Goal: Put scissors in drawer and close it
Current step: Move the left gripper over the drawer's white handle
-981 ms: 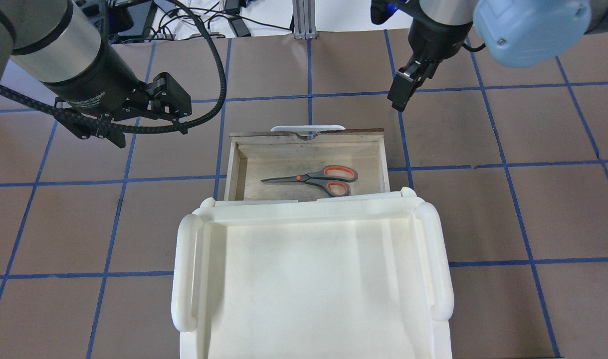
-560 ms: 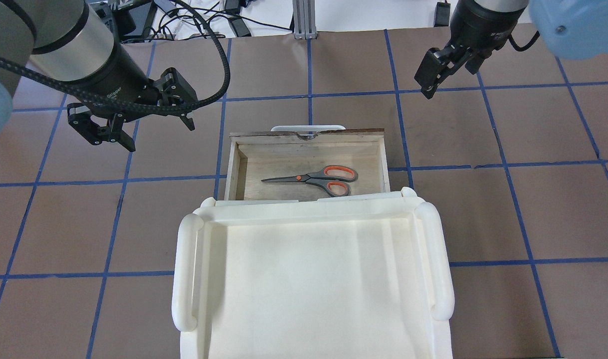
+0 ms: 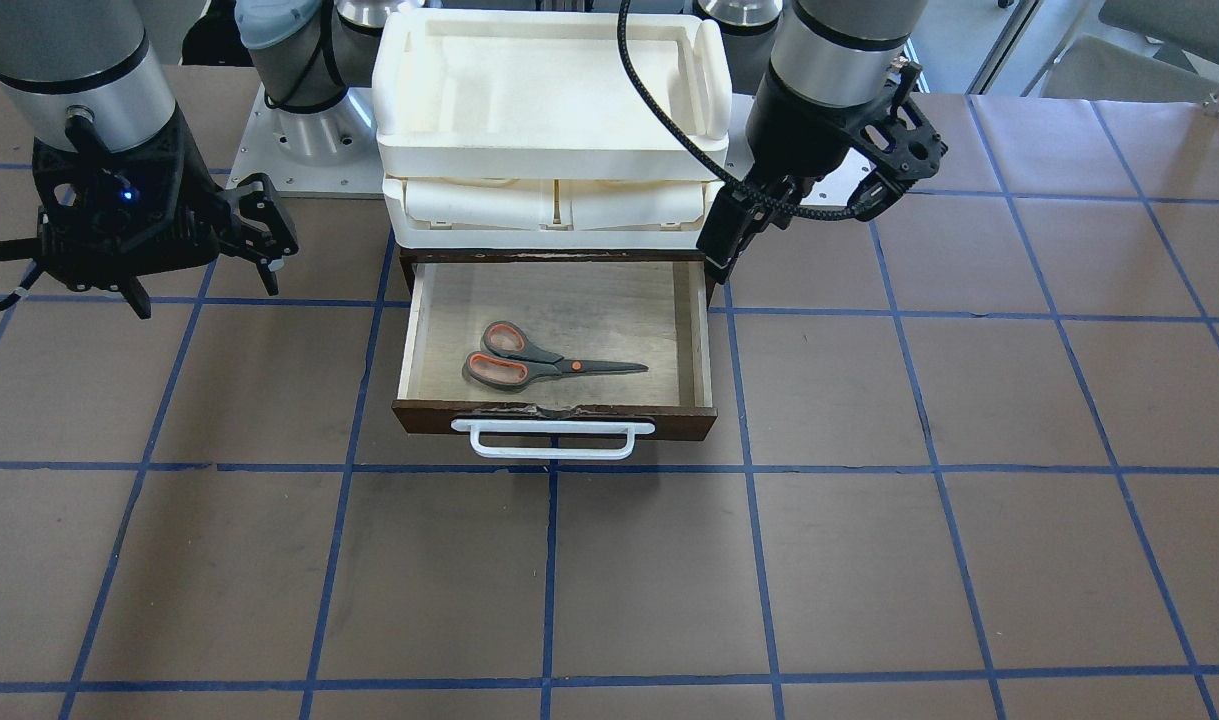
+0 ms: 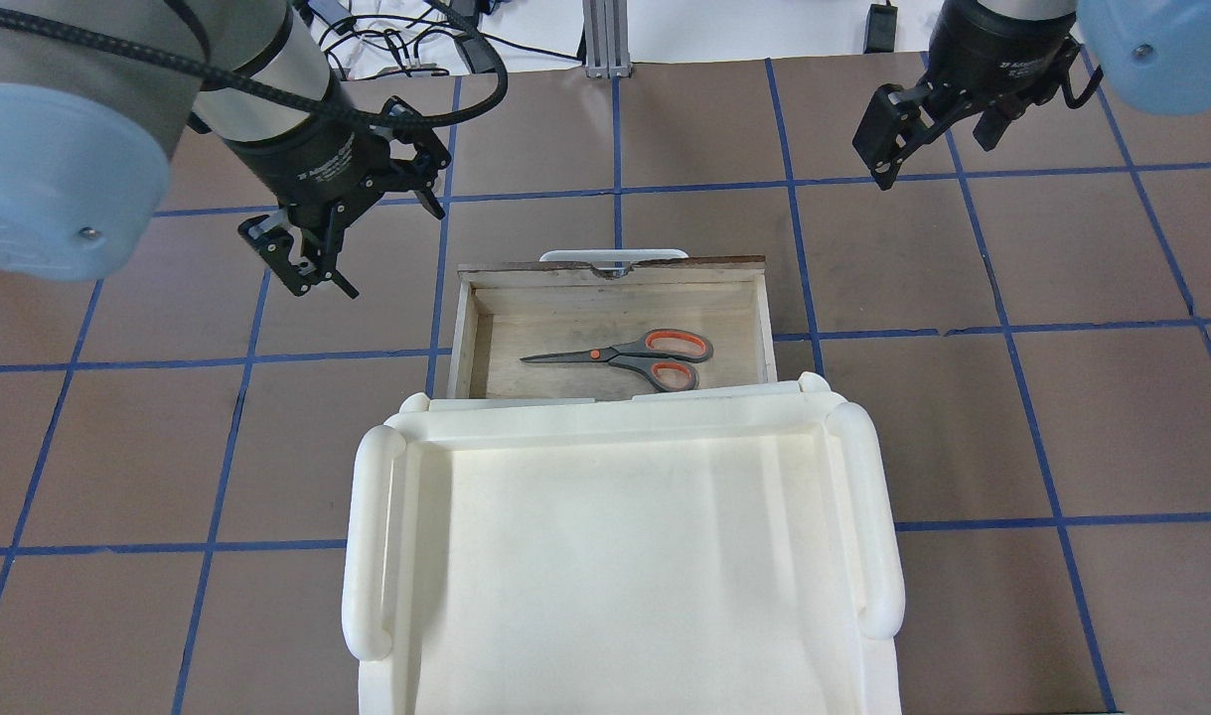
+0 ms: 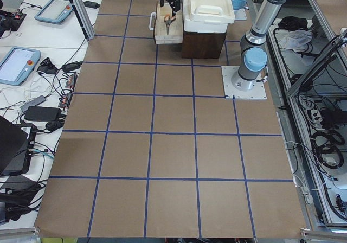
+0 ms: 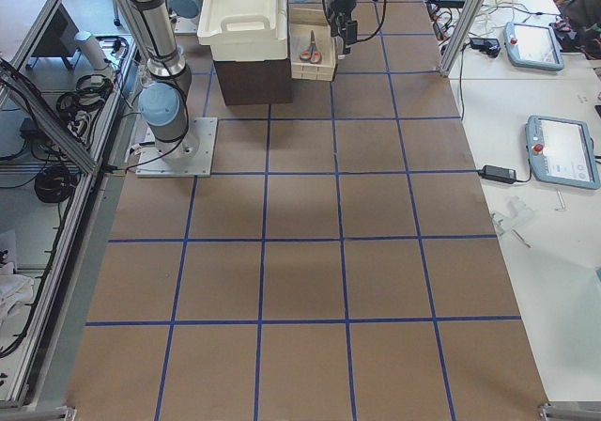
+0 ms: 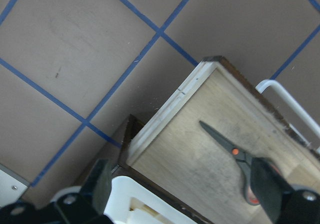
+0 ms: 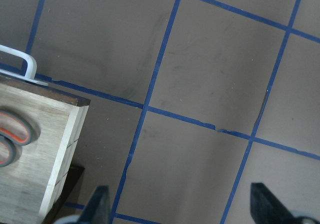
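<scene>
**Brown-papered table (image 4: 963, 427): one drawer (image 4: 545, 323) open, one pair of scissors (image 4: 625, 356) inside**

Matte brown sheeting ruled into blue squares covers the table. The single shallow wooden drawer stands pulled out from under a stack of smooth, round-edged cream plastic trays (image 4: 615, 556). The scissors lie flat on its pale plywood floor. In the overhead view their two grey, orange-lined loops point to 3 o'clock and the dark blades to 9. One white bar handle (image 4: 575, 255) fronts the dark brown panel. The left gripper (image 4: 377, 243) hangs at 10 o'clock from the drawer and the right gripper (image 4: 935, 164) at 2 o'clock, both with jaws apart.
</scene>
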You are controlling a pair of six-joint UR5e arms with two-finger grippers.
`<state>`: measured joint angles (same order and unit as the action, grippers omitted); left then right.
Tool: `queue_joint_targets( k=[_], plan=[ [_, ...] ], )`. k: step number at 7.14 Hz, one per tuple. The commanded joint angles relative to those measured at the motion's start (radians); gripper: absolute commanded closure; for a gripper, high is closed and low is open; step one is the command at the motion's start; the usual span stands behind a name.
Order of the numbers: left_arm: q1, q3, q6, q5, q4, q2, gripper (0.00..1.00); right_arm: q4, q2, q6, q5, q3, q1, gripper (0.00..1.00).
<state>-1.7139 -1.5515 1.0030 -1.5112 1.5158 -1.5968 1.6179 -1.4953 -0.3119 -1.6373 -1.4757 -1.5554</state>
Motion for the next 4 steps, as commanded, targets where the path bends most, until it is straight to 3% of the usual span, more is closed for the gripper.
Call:
queue_joint_targets(
  k=[1, 2, 4],
  plan=[
    [-0.100, 0.069, 0.234, -0.001, 0.004, -0.122, 0.02, -0.003, 0.001, 0.109, 0.029, 0.011, -0.002, 0.00],
    [-0.136, 0.071, 0.270, -0.013, 0.012, -0.149, 0.02, -0.006, 0.000, 0.198, 0.068, 0.014, -0.002, 0.00],
    [-0.135, 0.108, 0.214, -0.030, 0.032, -0.156, 0.02, -0.088, 0.010, 0.246, 0.028, 0.049, -0.002, 0.00]
  ],
)
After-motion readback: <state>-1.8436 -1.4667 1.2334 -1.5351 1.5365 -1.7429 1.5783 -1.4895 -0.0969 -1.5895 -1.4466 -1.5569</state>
